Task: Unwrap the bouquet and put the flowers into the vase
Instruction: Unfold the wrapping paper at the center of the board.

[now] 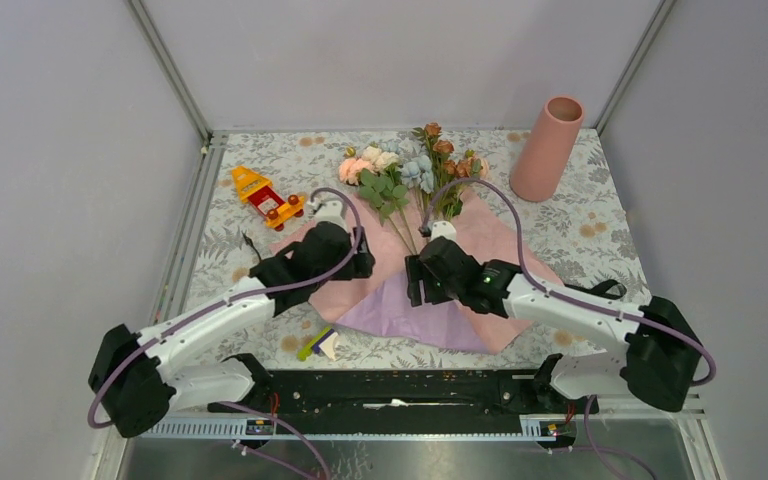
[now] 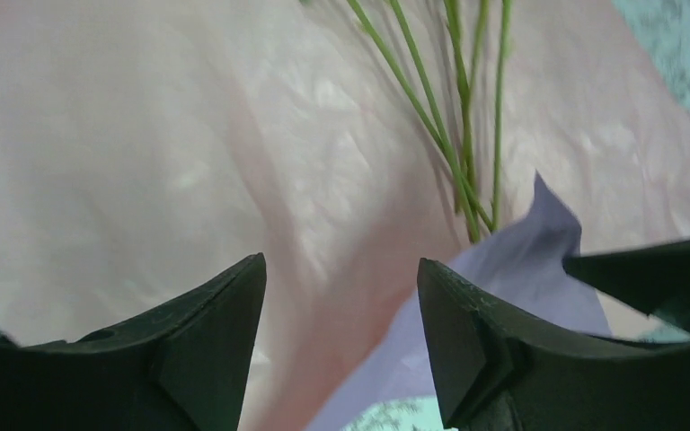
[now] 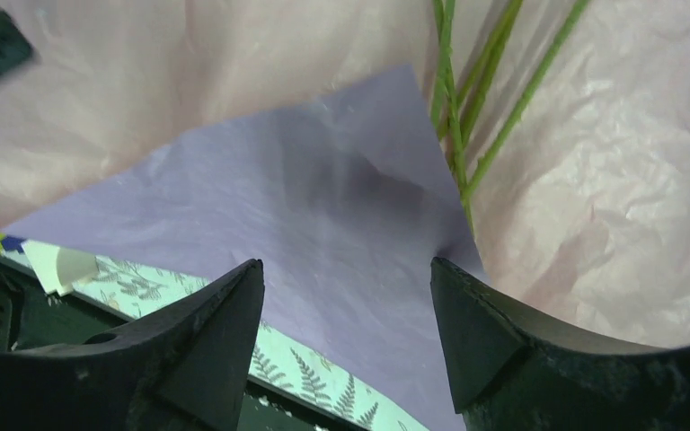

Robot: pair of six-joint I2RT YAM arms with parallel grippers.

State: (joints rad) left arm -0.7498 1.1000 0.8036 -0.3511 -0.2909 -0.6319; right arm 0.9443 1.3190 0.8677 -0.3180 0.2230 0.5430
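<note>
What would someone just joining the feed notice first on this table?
The crinkled paper lies spread open mid-table, pink with a purple fold at its near edge, the flowers lying on it with blooms toward the far side. The left gripper and right gripper both hang open over the sheet. The salmon-pink vase stands at the far right corner, no stems in it.

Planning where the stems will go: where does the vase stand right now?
In the top view the vase stands at the far right corner of the table, just right of the flowers, clear of both arms.
</note>
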